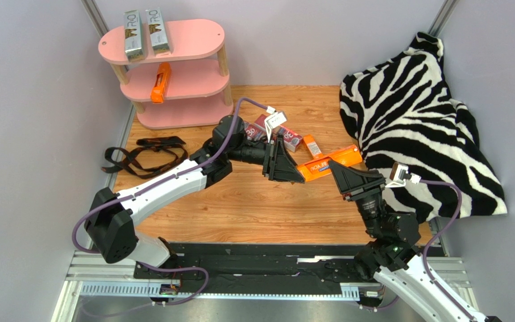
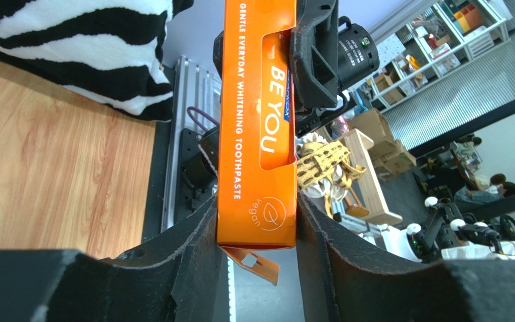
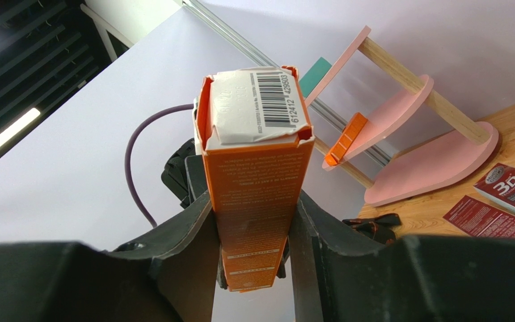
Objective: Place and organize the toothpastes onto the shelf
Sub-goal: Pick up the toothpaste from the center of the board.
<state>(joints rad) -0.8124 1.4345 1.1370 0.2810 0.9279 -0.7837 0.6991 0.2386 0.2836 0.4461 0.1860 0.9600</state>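
Observation:
One orange toothpaste (image 1: 317, 168) hangs above the table's middle, with a gripper at each end. My left gripper (image 1: 300, 172) has its fingers pressed against both sides of the "vegan" end (image 2: 257, 121). My right gripper (image 1: 335, 168) is shut on the other end; the carton's barcode flap (image 3: 257, 107) faces back toward its wrist camera. On the pink shelf (image 1: 193, 37), two silver-grey toothpastes (image 1: 132, 33) (image 1: 157, 30) lie on the top board and an orange one (image 1: 161, 82) on the middle board. Dark red toothpastes (image 1: 290, 139) lie on the table behind my left gripper.
A zebra-print cloth (image 1: 414, 114) is heaped at the right, close to the right arm. A black strap (image 1: 142, 154) lies on the wood at the left, below the shelf. Another orange piece (image 1: 312, 145) shows beside the red cartons. Grey walls enclose the table.

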